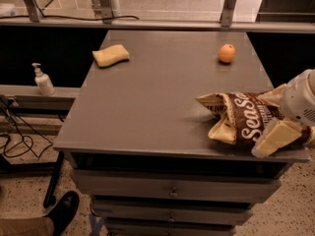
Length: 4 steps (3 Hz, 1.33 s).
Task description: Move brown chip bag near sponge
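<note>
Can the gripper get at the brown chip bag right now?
Probably yes: the gripper sits right at one end of the brown chip bag, by a front corner of the table, with nothing between them.

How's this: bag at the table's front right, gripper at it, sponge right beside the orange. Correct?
No. The camera view shows the sponge at the far left, well apart from the orange at the far right. The bag lies front right, gripper at it.
</note>
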Available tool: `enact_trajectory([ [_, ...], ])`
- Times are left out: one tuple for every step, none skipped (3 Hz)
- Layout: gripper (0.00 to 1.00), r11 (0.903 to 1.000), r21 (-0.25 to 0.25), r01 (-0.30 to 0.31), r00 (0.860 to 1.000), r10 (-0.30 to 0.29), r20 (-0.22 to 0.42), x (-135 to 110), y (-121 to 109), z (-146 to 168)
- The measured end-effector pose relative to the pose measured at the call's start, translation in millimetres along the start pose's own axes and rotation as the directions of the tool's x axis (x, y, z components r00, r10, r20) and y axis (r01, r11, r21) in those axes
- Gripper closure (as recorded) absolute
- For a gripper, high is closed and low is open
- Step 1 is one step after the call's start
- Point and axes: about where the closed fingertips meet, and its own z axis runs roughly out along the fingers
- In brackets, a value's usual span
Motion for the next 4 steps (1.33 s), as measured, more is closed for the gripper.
enact_trajectory([
  [0.41, 0.9999, 0.014, -0.006, 1.000, 0.006, 0.028, 4, -5, 14],
  [0.64, 0.9994, 0.034, -0.009, 0.999, 0.007, 0.044, 3, -15, 15],
  [0.87, 0.9986, 0.052, -0.007, 0.998, 0.004, 0.059, -7, -34, 7],
  [1.00, 0.9972, 0.075, -0.005, 0.995, -0.002, 0.100, -31, -57, -6],
])
